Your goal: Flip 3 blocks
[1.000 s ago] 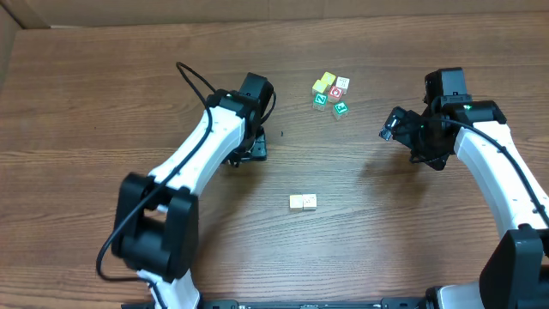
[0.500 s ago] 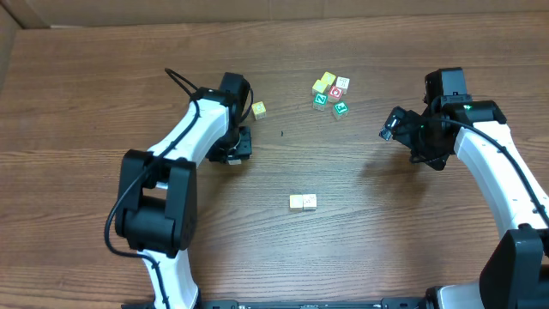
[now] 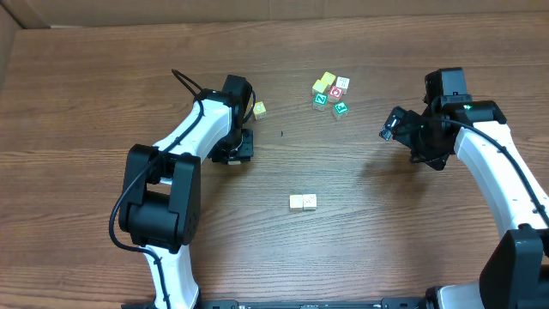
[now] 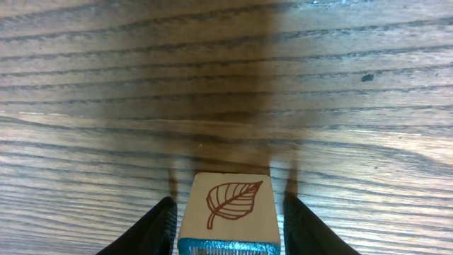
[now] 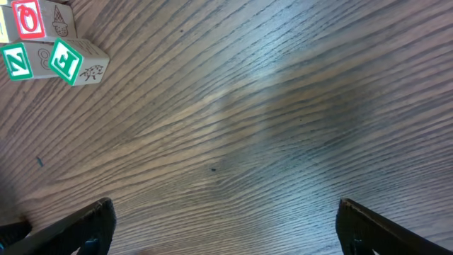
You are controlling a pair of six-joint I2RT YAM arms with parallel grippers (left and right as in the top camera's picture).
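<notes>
A cream block (image 4: 230, 198) with a brown leaf drawing on top and a teal face toward the camera sits between the fingers of my left gripper (image 4: 228, 228). The fingers stand just clear of both its sides. From overhead this block (image 3: 259, 109) shows at the tip of the left gripper (image 3: 251, 109). Two cream blocks (image 3: 303, 202) lie side by side mid-table, far from both grippers. My right gripper (image 5: 226, 230) hangs open over bare wood, seen at the right in the overhead view (image 3: 393, 129).
A cluster of cubes (image 3: 330, 92) lies at the back centre, with yellow, red and green letter faces. Two green-letter cubes (image 5: 53, 60) and a red-faced one (image 5: 30, 19) show at the right wrist view's top left. A small dark speck (image 3: 282, 133) marks the wood.
The left arm's end swung left, uncovering a yellow block just beyond it, and its fingers closed in on the cream leaf block. The right arm has not moved.
</notes>
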